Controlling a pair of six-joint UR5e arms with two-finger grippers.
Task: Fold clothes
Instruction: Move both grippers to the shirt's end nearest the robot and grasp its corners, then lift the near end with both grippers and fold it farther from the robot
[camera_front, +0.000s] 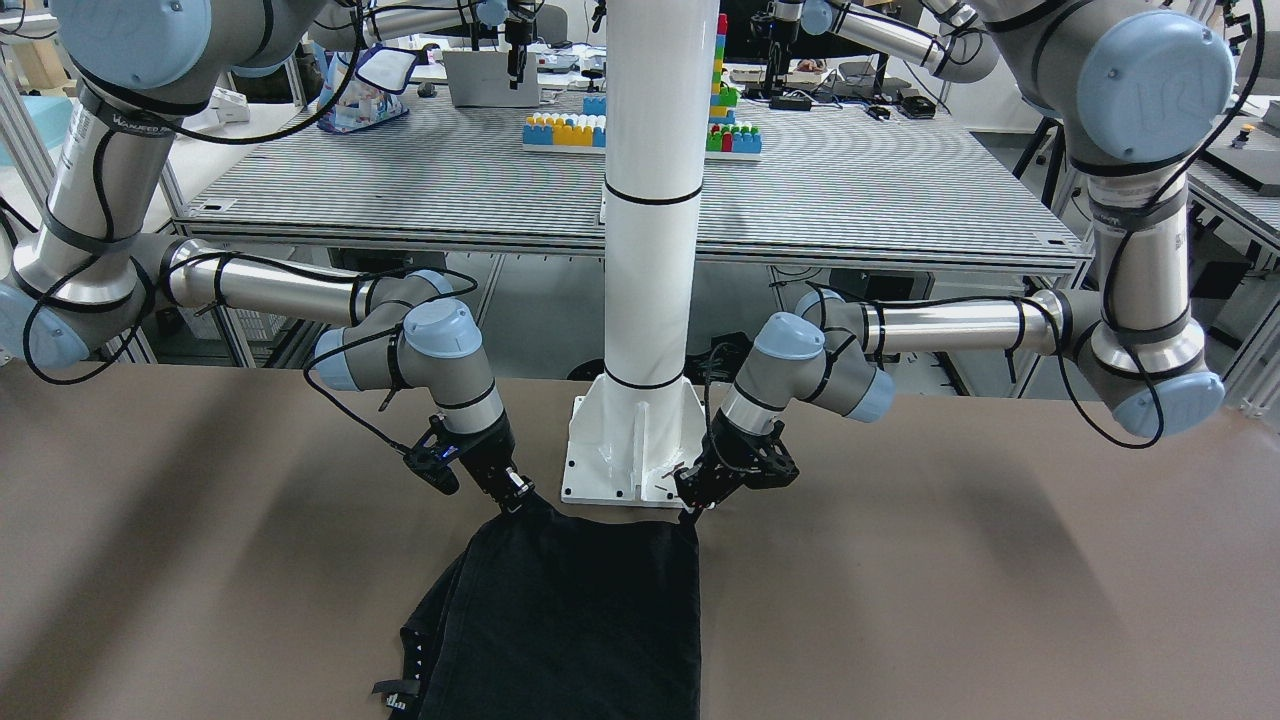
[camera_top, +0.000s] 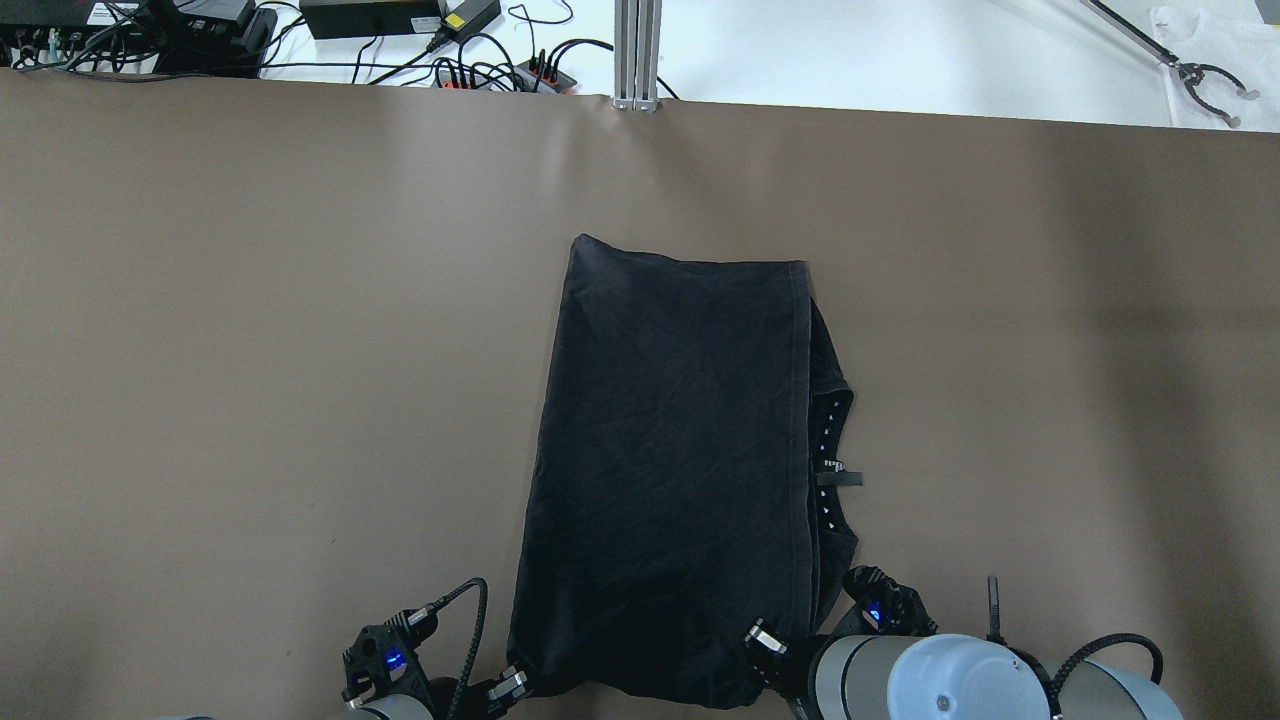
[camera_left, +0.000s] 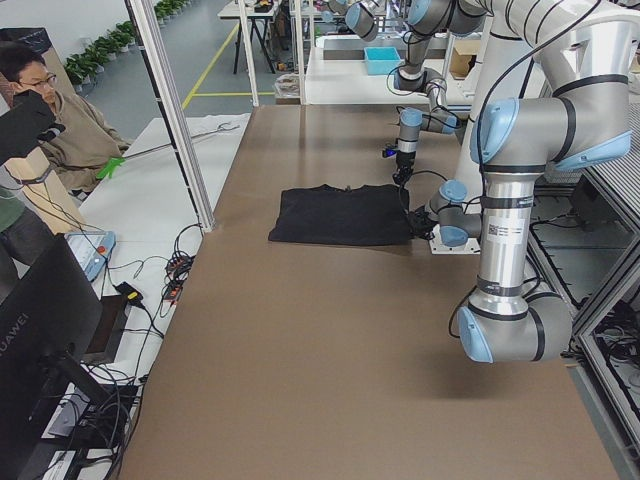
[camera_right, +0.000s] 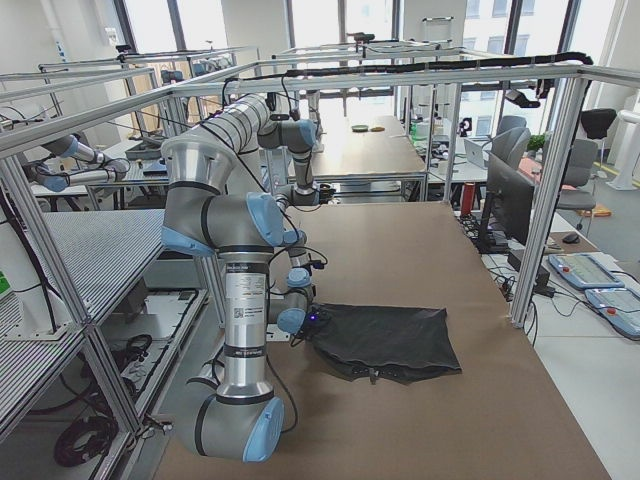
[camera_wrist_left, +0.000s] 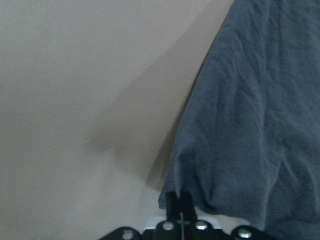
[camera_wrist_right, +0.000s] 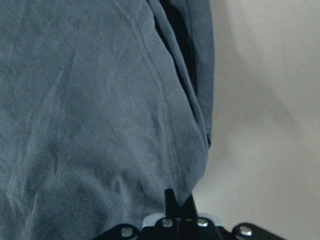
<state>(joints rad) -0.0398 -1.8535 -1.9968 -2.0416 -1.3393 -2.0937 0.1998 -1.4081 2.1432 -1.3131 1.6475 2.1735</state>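
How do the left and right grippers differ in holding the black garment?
The left gripper pinches the black garment's tidy-edged near corner; the right gripper pinches the corner where under-layers stick out. The right gripper sits farther forward than the left gripper. Both are shut on cloth.

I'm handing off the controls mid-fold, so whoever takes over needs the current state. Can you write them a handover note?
Left gripper: fingers shut on the black garment's near left corner.
Right gripper: shut on its near right corner.
Garment: on the brown table with its near edge lifted, centred, with its long side running away from the robot.
Done: folded lengthwise into a narrow strip. An under layer sticks out along the right edge.
Left: probably carry the near edge over to the far edge, release, then tidy the protruding layer.
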